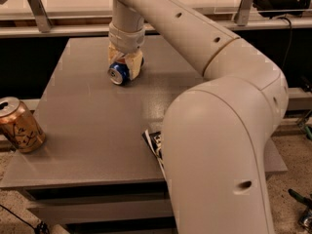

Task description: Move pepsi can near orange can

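The pepsi can is blue and lies on its side at the back of the grey table, its silver end facing me. My gripper comes down from above and is shut on the can, with cream fingers on either side of it. The can rests on or just above the tabletop. The orange can stands upright at the table's front left edge, far from the pepsi can.
My large white arm fills the right half of the view and hides the table's right side. A dark bag with white print peeks out beside the arm near the front edge. A railing runs behind the table.
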Robot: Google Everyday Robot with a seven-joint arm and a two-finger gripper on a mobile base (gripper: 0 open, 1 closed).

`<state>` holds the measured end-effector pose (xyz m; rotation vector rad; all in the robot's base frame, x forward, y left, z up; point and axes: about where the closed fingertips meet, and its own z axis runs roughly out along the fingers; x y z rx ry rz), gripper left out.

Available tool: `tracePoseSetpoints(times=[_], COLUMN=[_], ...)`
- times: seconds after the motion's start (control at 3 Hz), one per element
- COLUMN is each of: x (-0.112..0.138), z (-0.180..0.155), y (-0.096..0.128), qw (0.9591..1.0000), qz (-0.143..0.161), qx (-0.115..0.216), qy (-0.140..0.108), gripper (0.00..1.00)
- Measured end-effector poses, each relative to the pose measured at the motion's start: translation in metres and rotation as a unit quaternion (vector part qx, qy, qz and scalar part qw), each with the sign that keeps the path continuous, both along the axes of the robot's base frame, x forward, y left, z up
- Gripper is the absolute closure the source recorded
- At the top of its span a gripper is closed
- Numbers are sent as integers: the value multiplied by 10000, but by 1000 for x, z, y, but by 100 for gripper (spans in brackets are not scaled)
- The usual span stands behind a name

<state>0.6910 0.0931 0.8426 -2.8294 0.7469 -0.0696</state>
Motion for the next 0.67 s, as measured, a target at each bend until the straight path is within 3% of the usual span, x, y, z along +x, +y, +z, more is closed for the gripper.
tracePoseSetpoints(times=[0.67], x=[-19], z=[48], y=[-2], qw=[9978], qz=[-23], qx=[591], qy=[-288], gripper=[67])
